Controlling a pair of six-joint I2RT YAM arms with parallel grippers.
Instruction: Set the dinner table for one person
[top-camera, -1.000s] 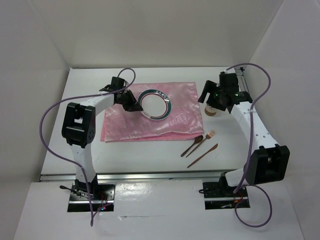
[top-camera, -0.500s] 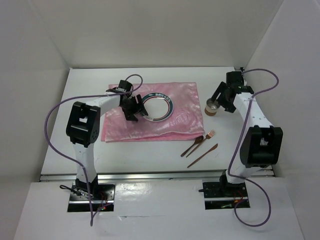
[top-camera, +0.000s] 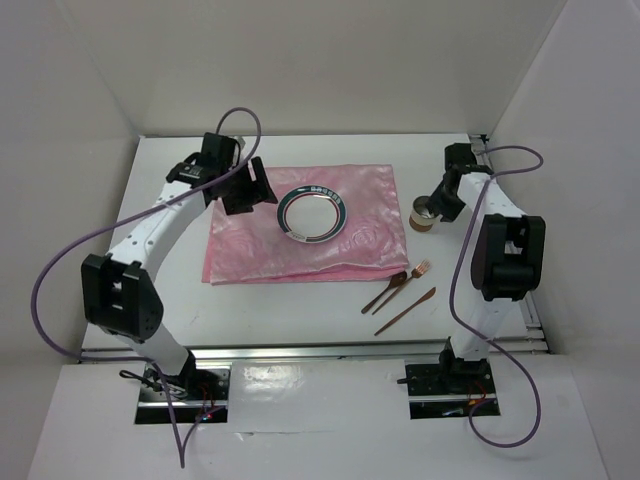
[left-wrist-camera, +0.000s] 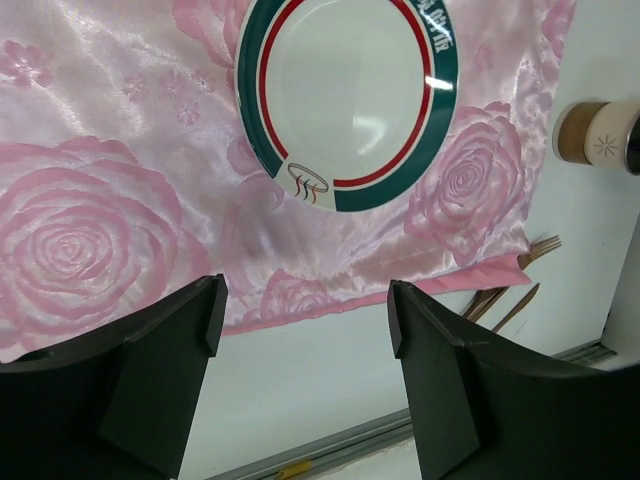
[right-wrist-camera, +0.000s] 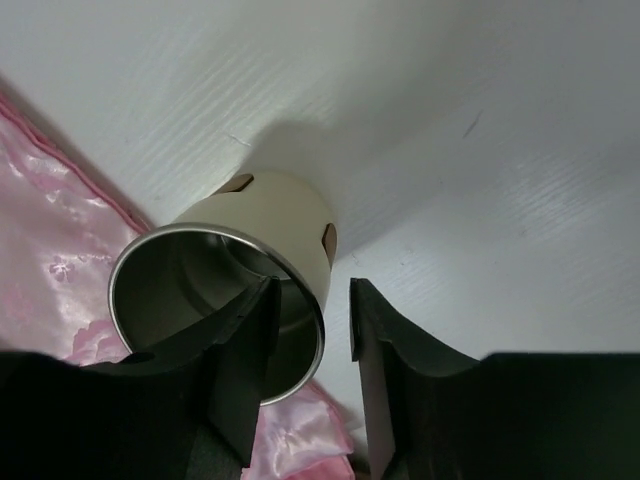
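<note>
**L claw apart, R claw astride cup**

White desk is seen under everything. Pink cloth is spread mid-desk w/ plate on it. L claw is held wide apart above cloth, nothing gripped. R claw is set astride wall of cup, one finger inside; clamped or not can't be told. Cup is beside cloth's right edge.
</note>
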